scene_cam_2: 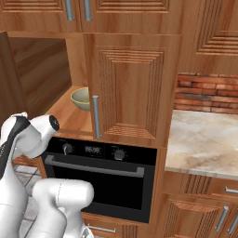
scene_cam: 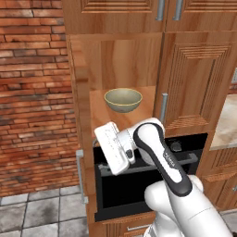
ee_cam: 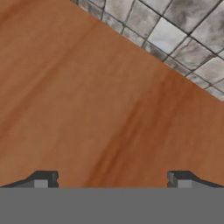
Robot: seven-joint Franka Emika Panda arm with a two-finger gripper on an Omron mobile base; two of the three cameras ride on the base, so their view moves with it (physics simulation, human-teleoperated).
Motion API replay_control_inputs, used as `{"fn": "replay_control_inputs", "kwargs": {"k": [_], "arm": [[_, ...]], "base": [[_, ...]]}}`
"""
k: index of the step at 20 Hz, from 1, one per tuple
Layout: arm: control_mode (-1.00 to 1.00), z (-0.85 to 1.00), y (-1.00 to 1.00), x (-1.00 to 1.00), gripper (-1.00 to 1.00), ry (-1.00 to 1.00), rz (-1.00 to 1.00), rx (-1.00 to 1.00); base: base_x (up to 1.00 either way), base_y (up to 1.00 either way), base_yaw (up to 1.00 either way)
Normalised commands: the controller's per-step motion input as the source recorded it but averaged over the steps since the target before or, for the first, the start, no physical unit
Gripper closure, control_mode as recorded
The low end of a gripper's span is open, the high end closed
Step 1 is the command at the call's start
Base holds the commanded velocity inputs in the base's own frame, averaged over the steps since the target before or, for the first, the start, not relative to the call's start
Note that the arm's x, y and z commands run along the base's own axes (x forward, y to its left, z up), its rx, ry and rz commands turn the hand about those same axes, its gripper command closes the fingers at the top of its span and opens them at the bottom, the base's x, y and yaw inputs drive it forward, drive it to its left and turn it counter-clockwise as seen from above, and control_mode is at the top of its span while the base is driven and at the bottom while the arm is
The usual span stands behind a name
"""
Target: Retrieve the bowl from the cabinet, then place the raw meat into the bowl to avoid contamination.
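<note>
Currently I'm holding the hand (ee_cam: 112, 177) wide and empty, facing wood, bowl (scene_cam: 122, 100) sitting in the open cabinet (scene_cam: 115, 60).

The cabinet (scene_cam: 185, 78) of reddish-brown wood has its left compartment open, the door (scene_cam: 79, 106) swung out toward the brick wall (scene_cam: 32, 92) on the left. The bowl (scene_cam: 123, 100) sits upright on the shelf (scene_cam: 99, 115) inside, near the back and roughly centred. To its right, a closed raised-panel door carries a vertical metal bar handle (scene_cam: 164, 108). Below the shelf is a black oven (scene_cam: 134, 185) with a bar handle across its front. The white arm rises from the lower right, its wrist in front of the oven top just below the shelf edge; the hand seems turned leftward and down, though its fingers are not discernible. Grey floor tiles (scene_cam: 37, 213) lie at lower left.
</note>
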Motion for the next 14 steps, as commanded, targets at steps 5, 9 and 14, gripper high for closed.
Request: {"fn": "replay_control_inputs", "kwargs": {"k": [5, 9, 14], "arm": [[-1.0, -0.01, 0.0, 0.0, -1.0, 0.0, 0.0, 0.0], [-1.0, -0.04, -0.22, 0.0, -1.0, -0.03, 0.0, -0.05], [-1.0, 0.0, -0.51, 0.0, -1.0, -0.12, 0.0, -0.12]], "base": [[0.0, 0.0, 0.0], [0.0, 0.0, 0.0], [0.0, 0.0, 0.0]]}}
